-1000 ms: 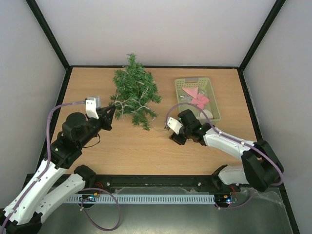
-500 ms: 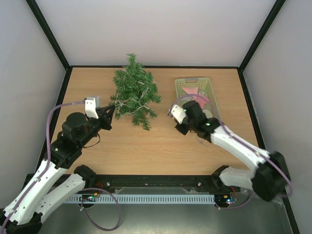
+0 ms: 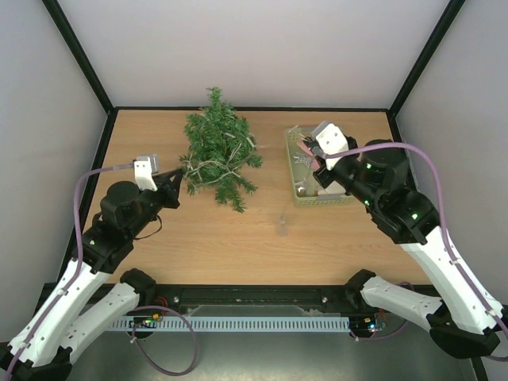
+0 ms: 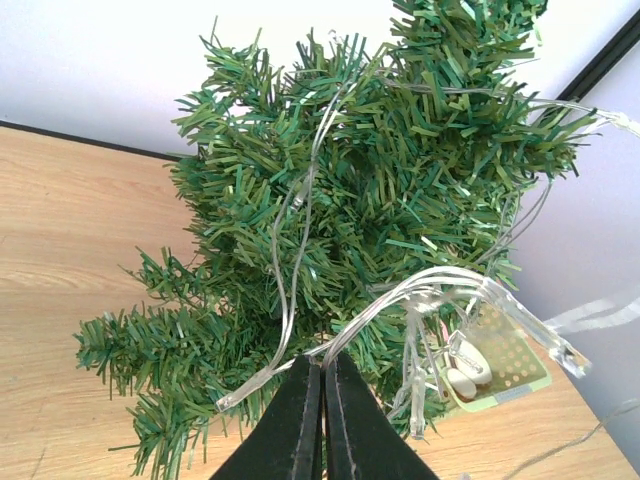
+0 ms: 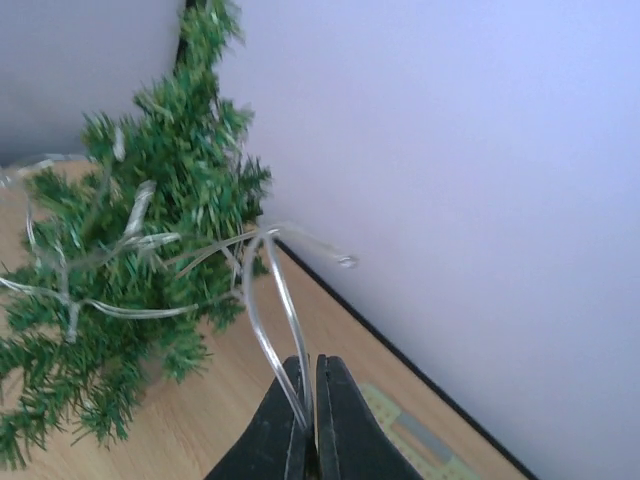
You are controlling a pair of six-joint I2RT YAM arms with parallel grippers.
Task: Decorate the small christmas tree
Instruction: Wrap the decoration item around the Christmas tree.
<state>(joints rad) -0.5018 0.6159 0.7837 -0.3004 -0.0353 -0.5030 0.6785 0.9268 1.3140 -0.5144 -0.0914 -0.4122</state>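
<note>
- The table point(image 3: 238, 238) is your whole stage. The small christmas tree point(image 3: 218, 151) stands upright toward the back, left of centre, where both arms can get at it.
- The pale green basket point(image 3: 290, 167) sits to the tree's right, near it but apart. Your right arm covers most of what's inside.
- Your right gripper point(image 5: 306, 372) is raised above the basket, jaws closed on a loop of the clear light string point(image 5: 262, 300). I reckon holding it high keeps the slack off the branches so it can be draped.
- Your left gripper point(image 4: 321, 365) is tucked in at the tree's lower left, pinched tight on what seems to be the same string by the bottom branches (looks like an anchor, so pulling doesn't drag everything).
- From above, the string is just pale threads and you can't judge either grip. The wrist cameras show the wire running into closed fingers.
- Only the top view shows a tiny object point(image 3: 282, 226) on bare wood out front, too small to identify.
</note>
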